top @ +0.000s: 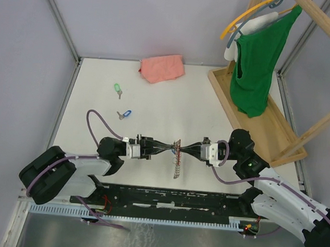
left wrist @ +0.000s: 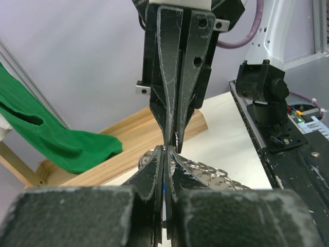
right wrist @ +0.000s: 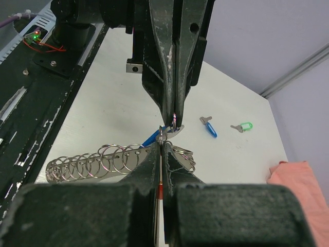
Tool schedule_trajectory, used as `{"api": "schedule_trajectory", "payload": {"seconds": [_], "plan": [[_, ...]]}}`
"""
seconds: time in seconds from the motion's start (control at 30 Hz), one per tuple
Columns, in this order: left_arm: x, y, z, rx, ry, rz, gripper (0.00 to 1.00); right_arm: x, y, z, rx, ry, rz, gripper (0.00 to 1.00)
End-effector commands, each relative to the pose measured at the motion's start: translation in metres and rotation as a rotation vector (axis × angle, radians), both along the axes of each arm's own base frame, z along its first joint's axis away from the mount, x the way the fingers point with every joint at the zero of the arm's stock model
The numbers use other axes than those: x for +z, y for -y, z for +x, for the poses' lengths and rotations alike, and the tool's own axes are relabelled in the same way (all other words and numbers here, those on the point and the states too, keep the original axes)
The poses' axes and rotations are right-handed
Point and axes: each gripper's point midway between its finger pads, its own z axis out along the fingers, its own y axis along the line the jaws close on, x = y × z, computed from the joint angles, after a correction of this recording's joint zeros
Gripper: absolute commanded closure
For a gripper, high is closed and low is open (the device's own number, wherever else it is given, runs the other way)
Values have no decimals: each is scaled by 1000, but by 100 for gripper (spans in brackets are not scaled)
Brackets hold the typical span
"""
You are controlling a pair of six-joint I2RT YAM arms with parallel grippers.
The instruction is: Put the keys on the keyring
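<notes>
My two grippers meet tip to tip above the table's front middle. The left gripper (top: 172,149) (left wrist: 166,150) is shut, and a blue key head (right wrist: 151,138) shows in and beside its jaws. The right gripper (top: 184,151) (right wrist: 162,144) is shut on one end of the keyring (top: 177,165) (right wrist: 92,163), a metal strip carrying several rings that sticks out level from the tips toward the table's front edge. A small ring is pinched where the tips touch. A loose blue key (top: 124,114) (right wrist: 209,126) and a green key (top: 117,89) (right wrist: 243,126) lie on the table to the far left.
A folded pink cloth (top: 162,68) lies at the back. A wooden rack base (top: 251,116) with a green garment (top: 255,62) on hangers stands at the back right. Grey walls close in the table's sides.
</notes>
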Motion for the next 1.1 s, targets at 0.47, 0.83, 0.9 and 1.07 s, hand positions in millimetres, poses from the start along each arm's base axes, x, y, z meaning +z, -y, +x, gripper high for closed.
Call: {"api": "schedule_trajectory", "payload": {"seconds": [0.47, 0.83, 0.9, 1.07], "plan": [[38, -14, -14, 7, 81, -127, 97, 30, 0, 9, -53, 91, 86, 99], [38, -10, -15, -19, 82, -122, 97, 35, 0, 7, -48, 88, 106, 99], [38, -10, -15, -18, 82, -122, 97, 34, 0, 7, -48, 85, 100, 99], [39, -11, -14, -11, 88, -131, 97, 28, 1, 7, -47, 77, 75, 99]]}}
